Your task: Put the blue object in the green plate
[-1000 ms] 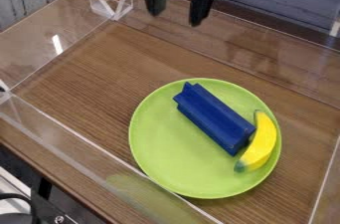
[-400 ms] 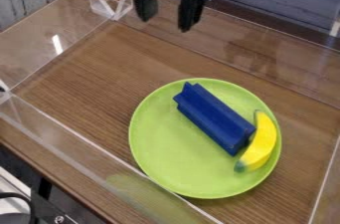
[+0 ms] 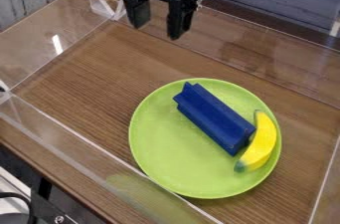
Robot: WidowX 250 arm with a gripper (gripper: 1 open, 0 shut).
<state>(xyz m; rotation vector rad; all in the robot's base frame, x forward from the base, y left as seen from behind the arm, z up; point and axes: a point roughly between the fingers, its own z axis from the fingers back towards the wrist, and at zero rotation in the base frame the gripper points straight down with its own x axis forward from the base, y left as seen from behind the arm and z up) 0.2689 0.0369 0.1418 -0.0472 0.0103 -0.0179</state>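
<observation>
The blue object (image 3: 213, 116), a long dark-blue block with a ridged top, lies diagonally on the green plate (image 3: 166, 148) at the lower right of the wooden surface. A yellow banana-shaped toy (image 3: 260, 140) rests on the plate beside the block's right end. My gripper (image 3: 157, 17) hangs at the top centre, well above and behind the plate, pointing down. Its two black fingers (image 3: 135, 11) stand apart with nothing between them.
Clear plastic walls (image 3: 54, 39) enclose the wooden tabletop (image 3: 93, 89) on all sides. A clear triangular bracket (image 3: 109, 4) sits at the back left, just left of the gripper.
The gripper has moved left along the back of the table and rolled a little. The block, banana toy and plate have stayed still.
</observation>
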